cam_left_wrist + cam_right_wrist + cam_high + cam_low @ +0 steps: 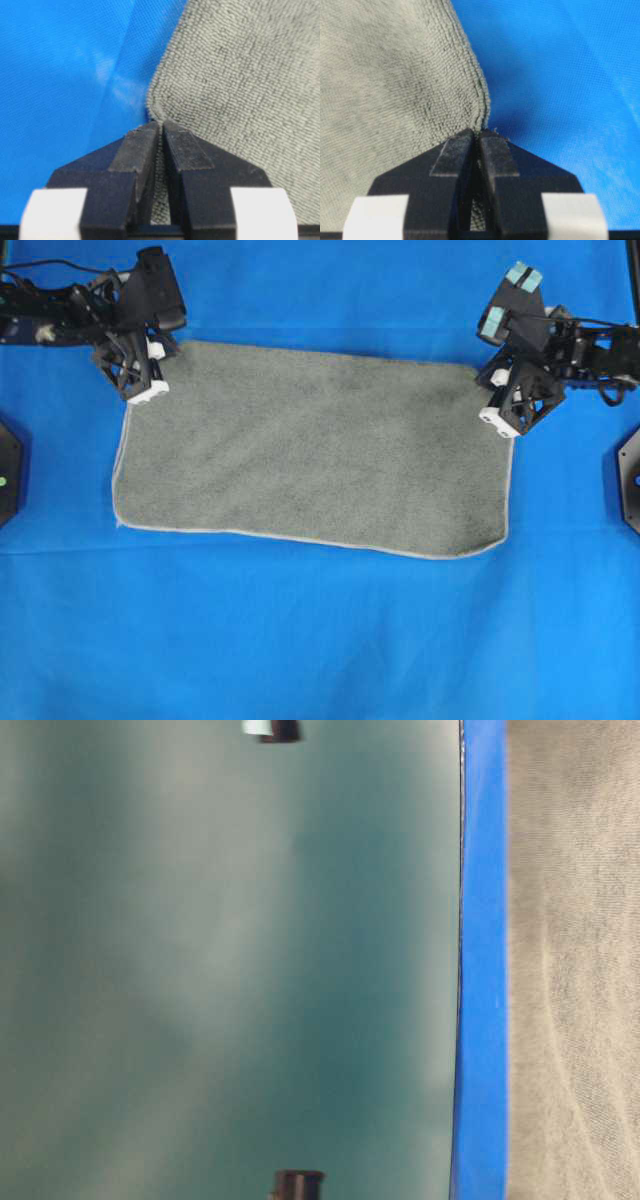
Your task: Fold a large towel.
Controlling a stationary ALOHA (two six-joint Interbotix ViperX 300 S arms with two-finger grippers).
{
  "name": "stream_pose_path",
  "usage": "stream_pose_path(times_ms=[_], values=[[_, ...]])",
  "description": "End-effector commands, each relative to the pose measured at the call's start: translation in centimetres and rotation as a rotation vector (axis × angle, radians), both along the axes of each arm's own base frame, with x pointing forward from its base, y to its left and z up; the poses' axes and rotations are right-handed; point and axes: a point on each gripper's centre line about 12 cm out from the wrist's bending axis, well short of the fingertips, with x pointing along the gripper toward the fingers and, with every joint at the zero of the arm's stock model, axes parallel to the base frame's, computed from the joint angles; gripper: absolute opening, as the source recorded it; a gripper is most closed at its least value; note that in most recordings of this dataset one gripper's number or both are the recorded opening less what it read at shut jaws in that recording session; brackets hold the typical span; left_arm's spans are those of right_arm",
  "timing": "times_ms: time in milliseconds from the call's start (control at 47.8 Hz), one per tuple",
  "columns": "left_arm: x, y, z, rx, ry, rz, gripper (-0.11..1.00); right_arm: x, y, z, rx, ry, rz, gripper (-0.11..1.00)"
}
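Note:
The grey-green towel (310, 450) lies flat on the blue sheet as a wide rectangle, its pale hem along the near and side edges. My left gripper (150, 382) is at its far left corner, shut on the cloth. In the left wrist view the gripper (162, 125) pinches the towel's (240, 75) corner, and cloth shows between the jaws. My right gripper (500, 405) is at the far right corner, also shut on it. In the right wrist view the gripper (476, 132) holds the towel's (385, 75) hemmed corner. The table-level view shows only a strip of towel (580, 970).
The bright blue sheet (300, 640) covers the table all round the towel. Black arm bases stand at the left edge (8, 470) and right edge (630, 475). The table-level view is mostly a blurred dark green surface (220, 970).

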Motion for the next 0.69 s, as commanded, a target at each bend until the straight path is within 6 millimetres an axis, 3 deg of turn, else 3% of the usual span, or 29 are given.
stream_pose_path(times_ms=[0,188,314,523,669], values=[[0.6,0.0,3.5,0.027,-0.052,-0.005,0.02,0.3,0.7,3.4,-0.027,-0.056,0.014,0.02],[1.1,-1.9,9.6,0.048,-0.155,-0.029,0.02,-0.2,2.6,9.0,-0.08,-0.194,0.067,0.02],[1.0,-4.0,12.3,0.04,-0.22,-0.05,0.02,-0.7,3.5,11.4,-0.108,-0.29,0.099,0.02],[0.8,-7.8,14.5,0.024,-0.306,-0.143,0.02,-0.6,3.5,12.9,-0.148,-0.388,0.114,0.02],[1.6,-10.7,15.8,-0.052,-0.387,-0.165,0.02,0.0,1.4,12.5,-0.162,-0.386,0.052,0.02]])
